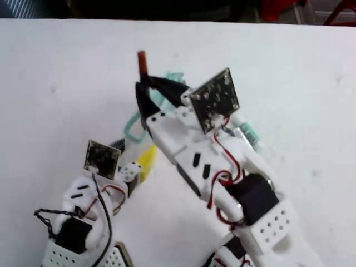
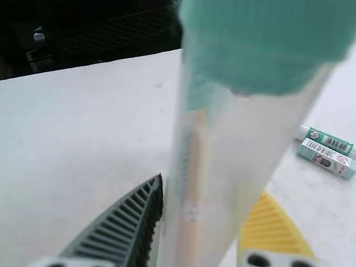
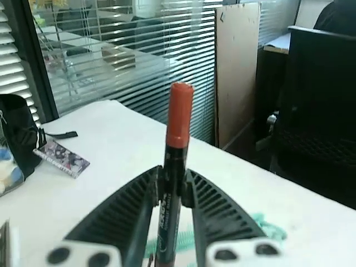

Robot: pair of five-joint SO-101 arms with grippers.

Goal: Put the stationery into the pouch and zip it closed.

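High view: my right tool [image 1: 143,92] is clamped on a marker [image 1: 142,60] whose red cap points away from the arm, above the pouch [image 1: 132,125], which my left tool holds up off the table [image 1: 67,83]. The right arm stretches diagonally from the lower right corner. The left arm sits folded low at the lower left, with my left tool [image 1: 139,160] aimed at the pouch's near edge. Left wrist view: the left tool is closed on the pouch, with the grey finger on one face and the yellow finger on the other. The teal band [image 2: 261,44] is farther along it, and a small labelled box [image 2: 328,151] lies on the table well apart. The pouch looks thin, limp and light. It should be held near the stiffer teal band so the mouth stays presented. Right wrist view: the marker stands upright between the black jaws, gripped on the barrel below the cap. It is rigid, light and probably smooth, so a mid-barrel hold is preferable to limit slipping or pivoting.
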